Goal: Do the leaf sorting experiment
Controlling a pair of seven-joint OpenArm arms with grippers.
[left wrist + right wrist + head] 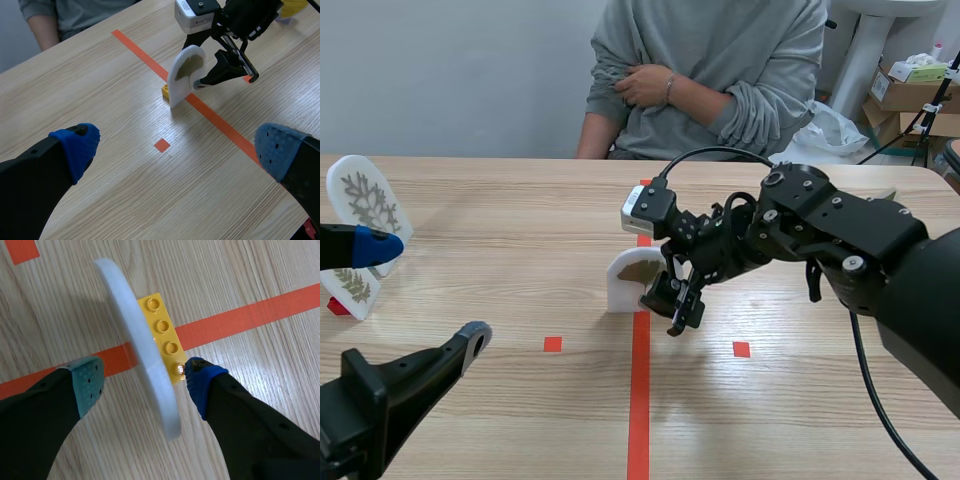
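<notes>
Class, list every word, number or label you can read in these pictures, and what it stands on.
Nothing reads clearly.
Dark marking on the white plastic camera block: too small to read.
Any print on the brown cardboard boxes: too blurred.
The white oval leaf cards carry pictures only, no words.

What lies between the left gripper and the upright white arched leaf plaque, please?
Between left gripper and white plaque, the left wrist view shows only bare wooden table and one orange-red tape square.
</notes>
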